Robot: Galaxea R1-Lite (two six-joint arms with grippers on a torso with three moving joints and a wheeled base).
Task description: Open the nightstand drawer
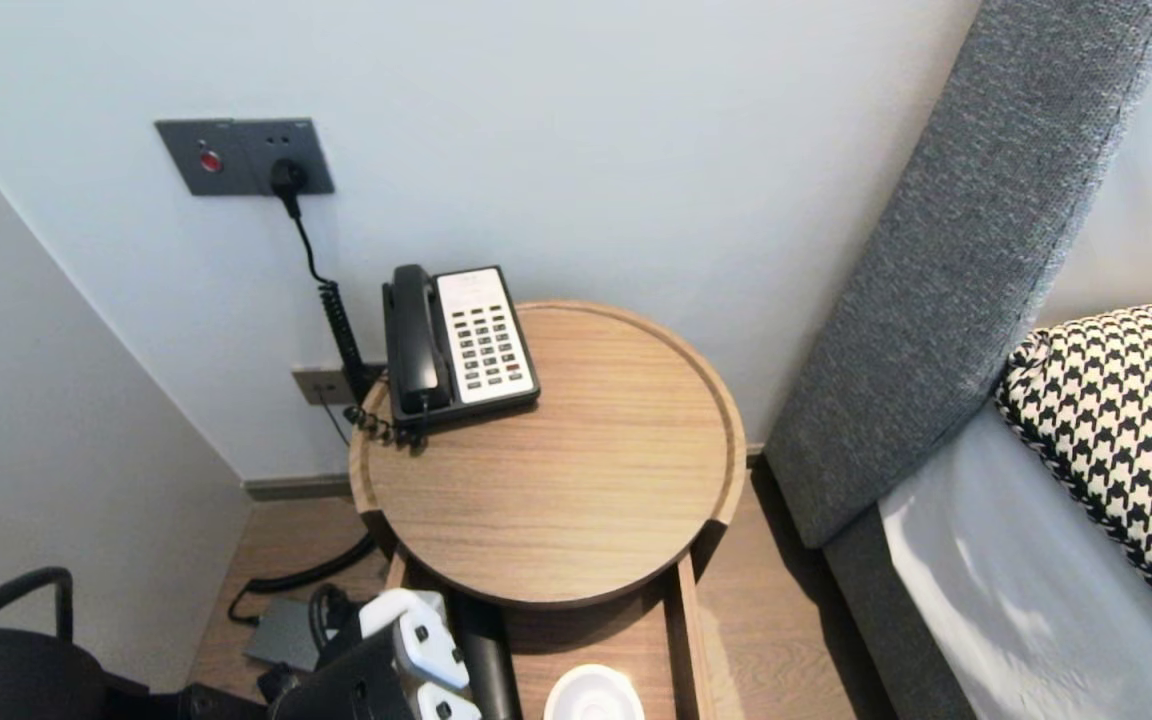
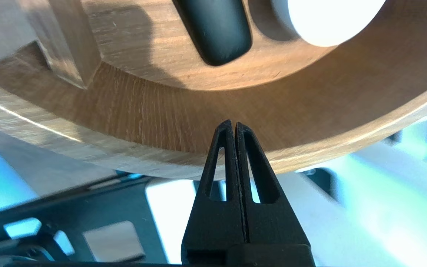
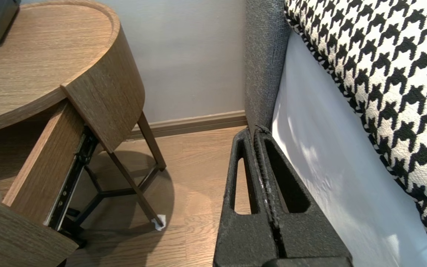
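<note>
Left gripper [image 2: 233, 124]: clenched, fingers pressed flat together with nothing between them. We note its tips just before the curved wooden front of the drawer [image 2: 154, 126]; we cannot tell whether they touch the wood.
Left arm [image 1: 391, 670]: low at the near left corner of the table, beside the drawer.
Drawer: stands open under the round table top [image 1: 576, 500], on the robot's side.
Inside the drawer: a black oblong thing [image 1: 491, 660] and a white round thing [image 1: 593, 695], side by side and not touching.
Table top: we log a telephone [image 1: 456, 345] at the far left edge, handset on its cradle.
Right gripper [image 3: 253, 130]: parked, clenched on nothing, near the bed [image 3: 332, 174], well apart from the table.
Bed: houndstooth pillow [image 1: 1126, 420] against a grey headboard [image 1: 956, 280].
</note>
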